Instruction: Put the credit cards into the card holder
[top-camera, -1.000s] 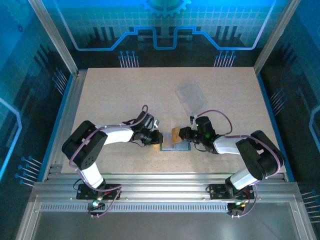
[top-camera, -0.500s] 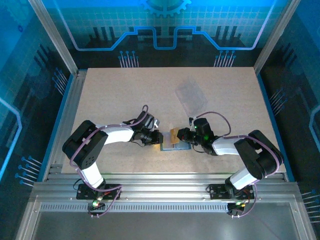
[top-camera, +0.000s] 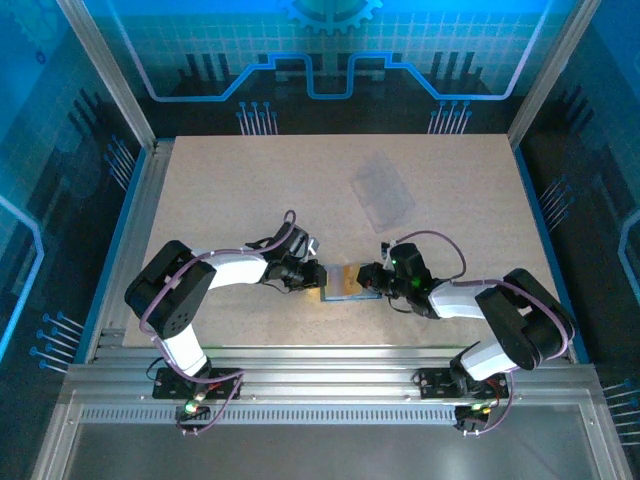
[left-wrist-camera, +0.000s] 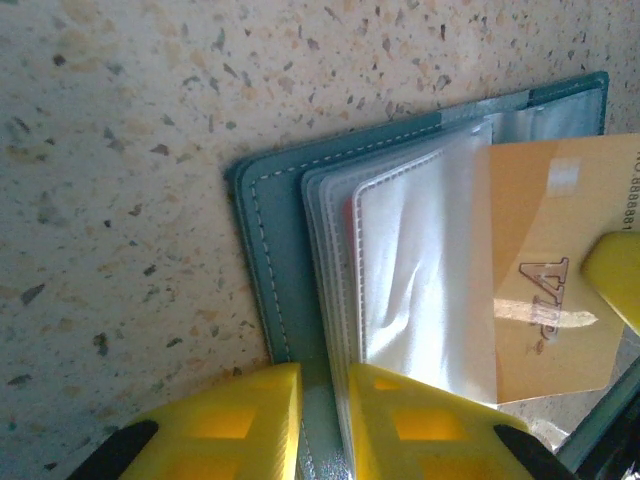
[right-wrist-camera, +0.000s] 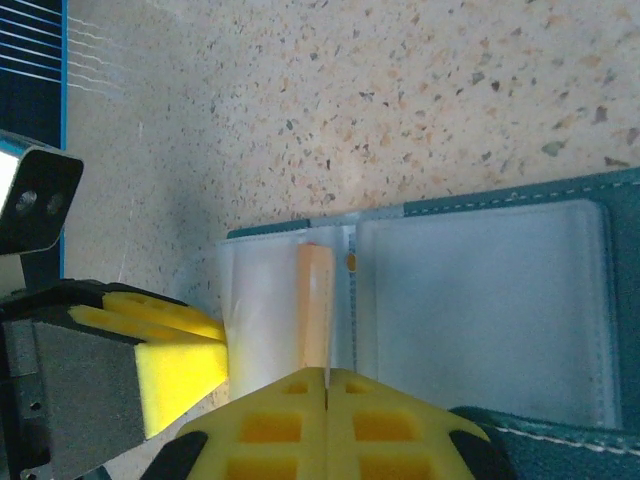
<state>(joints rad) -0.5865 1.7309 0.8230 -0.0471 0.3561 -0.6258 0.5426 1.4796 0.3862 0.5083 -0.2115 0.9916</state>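
The holder (left-wrist-camera: 270, 240) is laid open on the worktop (top-camera: 250, 190) with its edge pinched by the left fingers (left-wrist-camera: 240, 415), and the card (left-wrist-camera: 555, 270) is gripped by the right fingers (right-wrist-camera: 270, 425) over its clear pockets (left-wrist-camera: 420, 270).

left hand (left-wrist-camera: 322, 388) pinching, right hand (right-wrist-camera: 327, 380) clamped tight
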